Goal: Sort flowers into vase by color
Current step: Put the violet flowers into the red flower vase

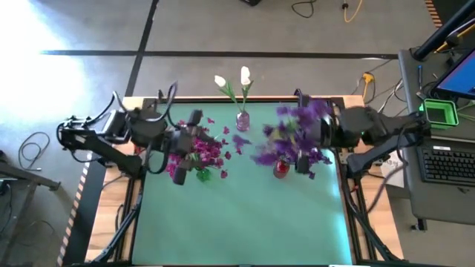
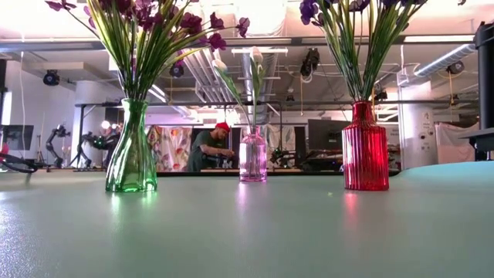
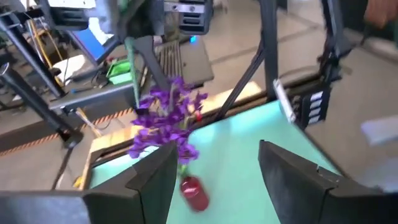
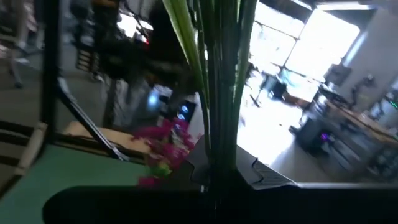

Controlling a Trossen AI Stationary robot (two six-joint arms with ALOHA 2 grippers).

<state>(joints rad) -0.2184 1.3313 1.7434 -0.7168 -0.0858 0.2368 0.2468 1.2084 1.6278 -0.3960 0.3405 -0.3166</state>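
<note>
The left gripper (image 1: 194, 127), jaws released and empty, hovers over the pink flowers (image 1: 202, 150) in the green vase (image 2: 131, 158). White flowers (image 1: 231, 80) stand in the pink vase (image 2: 252, 157) between. The right gripper (image 1: 303, 148) is clenched on purple flowers (image 1: 293, 133) above the red vase (image 2: 365, 150).

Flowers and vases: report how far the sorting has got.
Done: magenta flowers stand in the green vase, white buds in the pink vase. In hand: the right gripper is shut on purple flowers, whose stems are outside the red vase. The left gripper is open, empty. Left: put the purple bunch in the red vase; no loose flowers show.
</note>
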